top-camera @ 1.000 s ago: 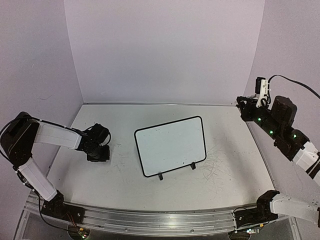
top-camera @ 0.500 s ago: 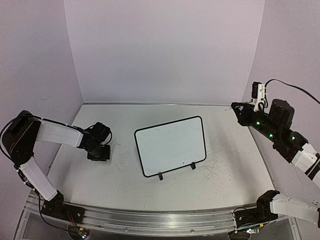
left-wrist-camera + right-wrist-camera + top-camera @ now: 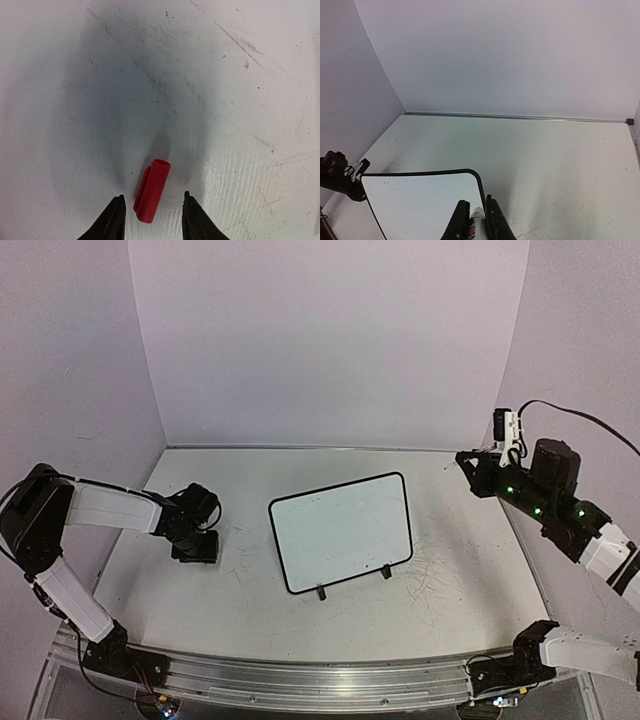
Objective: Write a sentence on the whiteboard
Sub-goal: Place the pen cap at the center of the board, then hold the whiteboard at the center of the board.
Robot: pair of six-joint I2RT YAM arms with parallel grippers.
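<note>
Scratched tabletop [image 3: 225,75] lies under your left gripper [image 3: 153,196], jaws parted around a loose red cap [image 3: 151,191]; your right gripper [image 3: 477,202] pinches a marker [image 3: 475,225], well apart from the whiteboard [image 3: 340,530].

Plain lilac walls [image 3: 330,340] enclose a scratched white tabletop [image 3: 250,590].

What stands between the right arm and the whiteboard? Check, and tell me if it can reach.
Probably yes. The right gripper, shut on a marker, hangs right of the whiteboard, with only bare table between them. The left gripper is off to the board's other side.
</note>
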